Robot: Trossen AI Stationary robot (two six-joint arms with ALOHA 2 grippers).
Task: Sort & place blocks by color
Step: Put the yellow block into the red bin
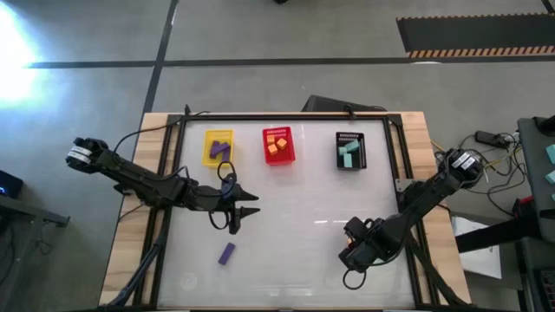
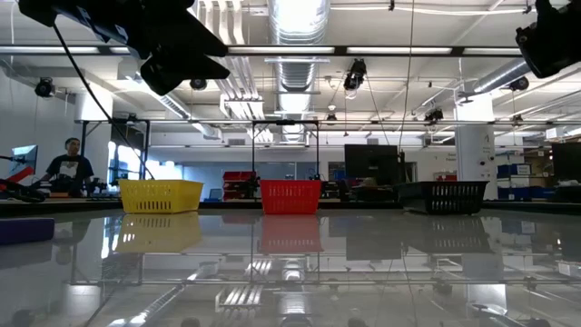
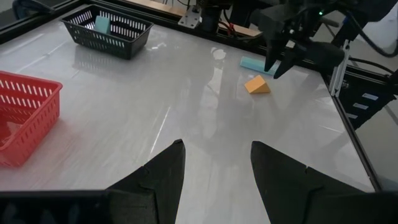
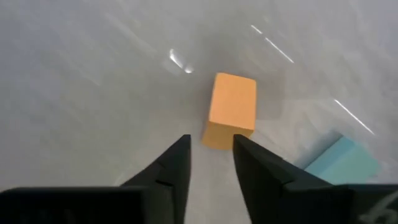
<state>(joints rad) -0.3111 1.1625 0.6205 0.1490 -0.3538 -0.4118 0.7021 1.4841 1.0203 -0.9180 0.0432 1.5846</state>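
Note:
A purple block [image 1: 226,252] lies flat on the table near the front left and also shows in the low view [image 2: 23,228]. An orange block [image 4: 231,109] and a teal block [image 4: 342,158] lie side by side on the table at the front right, under my right arm. My right gripper [image 4: 211,155] is open, points down just above the orange block and touches nothing. It also shows in the left wrist view [image 3: 277,62]. My left gripper [image 1: 251,204] is open and empty above the table's left middle, beyond the purple block.
Three slotted baskets stand in a row at the far side. The yellow basket [image 1: 218,147] holds purple blocks, the red basket [image 1: 278,146] holds orange blocks, and the black basket [image 1: 350,150] holds teal blocks. A person [image 2: 69,168] sits far behind the table.

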